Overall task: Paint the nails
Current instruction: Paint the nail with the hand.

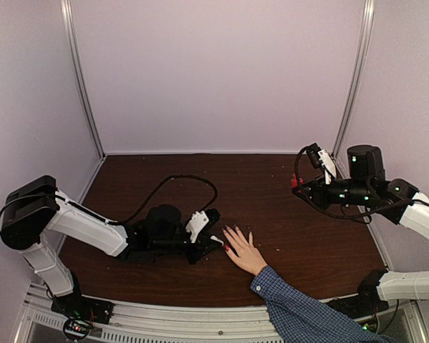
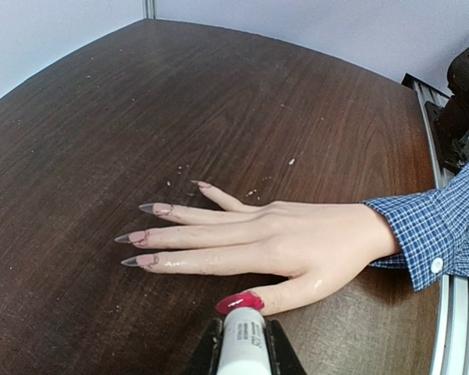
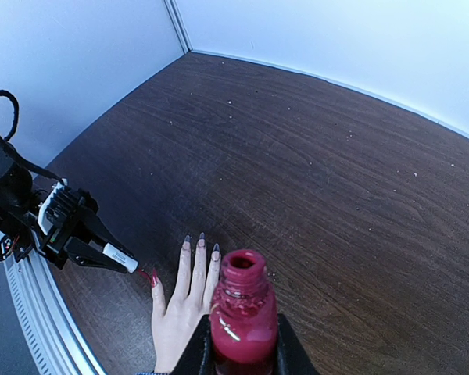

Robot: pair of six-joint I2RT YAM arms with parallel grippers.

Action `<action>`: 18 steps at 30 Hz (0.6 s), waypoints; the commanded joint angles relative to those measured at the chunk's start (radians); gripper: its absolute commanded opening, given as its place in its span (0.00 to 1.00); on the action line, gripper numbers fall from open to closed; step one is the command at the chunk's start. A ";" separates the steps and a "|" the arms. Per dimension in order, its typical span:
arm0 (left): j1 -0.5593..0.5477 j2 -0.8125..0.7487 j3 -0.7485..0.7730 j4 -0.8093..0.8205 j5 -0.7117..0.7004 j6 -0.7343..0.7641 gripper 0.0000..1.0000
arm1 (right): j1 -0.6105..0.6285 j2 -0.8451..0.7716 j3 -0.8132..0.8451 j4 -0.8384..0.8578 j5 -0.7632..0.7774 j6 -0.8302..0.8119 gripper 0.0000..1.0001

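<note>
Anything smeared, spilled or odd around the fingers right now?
Red smears mark the skin behind three fingers' nails, off the nails; only the thumbnail is fully red. Pale crumbs dot the table. The open bottle in the right hand stands upright, nothing spilled.

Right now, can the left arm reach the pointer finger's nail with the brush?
Probably yes. The left gripper, shut on the white brush cap, sits at the red thumbnail. The pointer finger's nail lies just beyond it, uncovered, on the flat hand, with nothing in between but the thumb.
</note>
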 commanded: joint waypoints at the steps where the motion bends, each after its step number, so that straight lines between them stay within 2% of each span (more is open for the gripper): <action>1: -0.009 0.017 0.025 0.020 0.000 0.014 0.00 | -0.006 -0.003 0.008 0.022 0.012 0.001 0.00; 18: -0.010 0.007 0.029 0.027 -0.016 0.009 0.00 | -0.007 -0.004 0.006 0.023 0.011 0.001 0.00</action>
